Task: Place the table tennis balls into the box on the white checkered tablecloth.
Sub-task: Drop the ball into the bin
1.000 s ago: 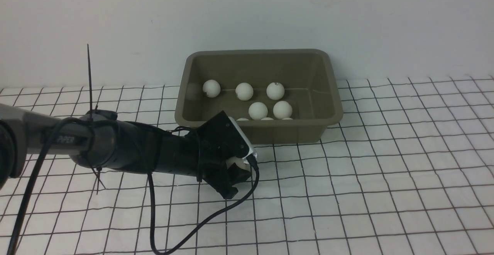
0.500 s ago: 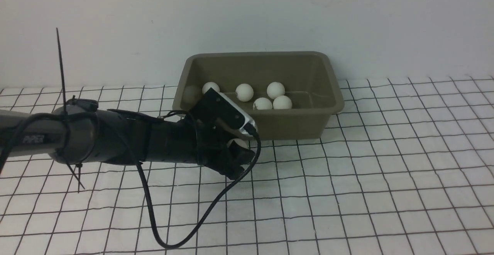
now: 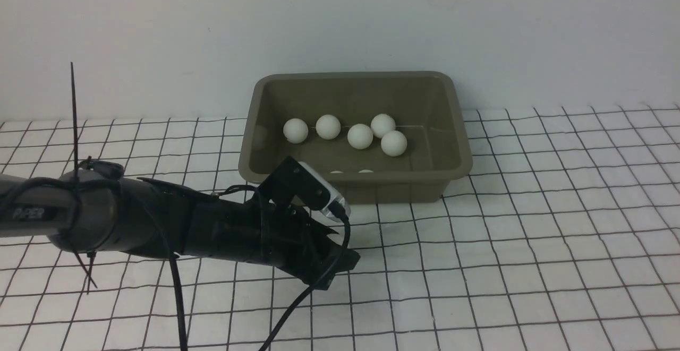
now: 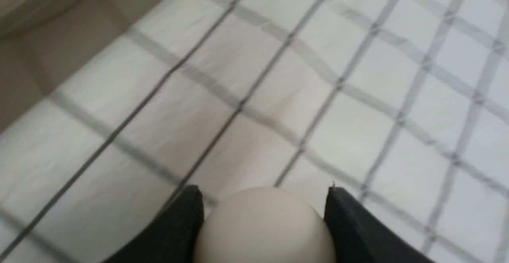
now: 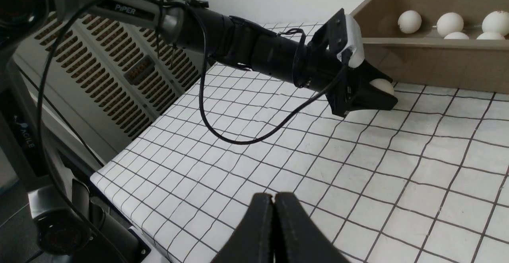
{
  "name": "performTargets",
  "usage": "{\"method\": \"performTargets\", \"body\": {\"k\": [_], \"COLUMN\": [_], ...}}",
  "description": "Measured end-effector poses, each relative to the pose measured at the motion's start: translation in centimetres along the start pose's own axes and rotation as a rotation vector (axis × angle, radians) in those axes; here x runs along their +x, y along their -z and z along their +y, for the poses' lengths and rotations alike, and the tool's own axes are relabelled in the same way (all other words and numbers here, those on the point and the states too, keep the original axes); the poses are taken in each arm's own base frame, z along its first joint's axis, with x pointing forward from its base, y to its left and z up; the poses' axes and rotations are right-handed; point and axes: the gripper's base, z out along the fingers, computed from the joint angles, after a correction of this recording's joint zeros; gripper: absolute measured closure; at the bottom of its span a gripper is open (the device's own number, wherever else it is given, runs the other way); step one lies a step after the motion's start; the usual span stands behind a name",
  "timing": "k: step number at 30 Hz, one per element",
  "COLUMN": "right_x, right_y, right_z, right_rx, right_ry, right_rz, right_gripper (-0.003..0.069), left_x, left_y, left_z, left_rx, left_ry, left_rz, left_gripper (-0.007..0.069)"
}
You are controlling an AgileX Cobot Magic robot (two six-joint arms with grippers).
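**One ball gripped, seven in the tub**

L tool (image 4: 264, 215) grasps 1 small matte white ball (image 4: 264, 227) between its 2 black fingers (image 4: 179, 231), low over the white black-grid cloth (image 3: 531, 245), just in front of the olive-grey rectangular plastic tub (image 3: 404, 185). Tub holds 7 visible balls (image 3: 360, 136): 5 at back, 2 peeking over the near rim. R tool (image 5: 274, 231) clenched, empty.

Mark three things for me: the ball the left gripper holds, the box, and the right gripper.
held ball (image 4: 264, 227), left wrist view, middle of its visible white surface.
box (image 3: 393, 185), front view, outer face of the near wall.
right gripper (image 5: 274, 201), right wrist view, seam between the closed fingertips.
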Motion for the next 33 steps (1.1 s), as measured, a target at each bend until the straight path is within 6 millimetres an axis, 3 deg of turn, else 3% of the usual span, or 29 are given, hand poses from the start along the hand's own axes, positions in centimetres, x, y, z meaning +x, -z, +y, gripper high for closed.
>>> {"method": "performTargets", "body": {"k": [4,9,11,15,19,23,30,33], "right_x": [0.0,0.0,0.0,0.0,0.0,0.0,0.0,0.0], "right_y": [0.0,0.0,0.0,0.0,0.0,0.0,0.0,0.0], "right_z": [0.0,0.0,0.0,-0.1,-0.1,-0.1,-0.1,-0.1], "right_rx": [0.0,0.001,0.001,0.008,0.009,0.009,0.01,0.01], "right_ry": [0.0,0.001,0.001,0.008,0.009,0.01,0.011,0.011], "right_rz": [0.0,0.0,0.0,0.0,0.0,0.0,0.0,0.0], "right_gripper": [0.0676,0.0676,0.0676,0.0676,0.0676,0.0676,0.0676,0.0676], "left_x": [-2.5,-7.6,-9.6,-11.4,-11.4,-10.4,-10.4,-10.4], "left_y": [1.5,2.9,2.7,1.0,-1.6,-3.1,-3.5,-3.5], "left_z": [-0.7,2.0,3.4,5.7,7.9,8.8,8.6,8.6], "left_rx": [-0.007,-0.271,-0.348,-0.403,-0.442,-0.444,-0.405,-0.404], "left_ry": [-0.033,-0.109,-0.122,-0.124,-0.114,-0.145,-0.163,-0.143], "left_rz": [-0.085,-0.164,-0.194,-0.215,-0.191,-0.149,-0.158,-0.162], "left_gripper": [0.0279,0.0279,0.0279,0.0279,0.0279,0.0279,0.0264,0.0204]}}
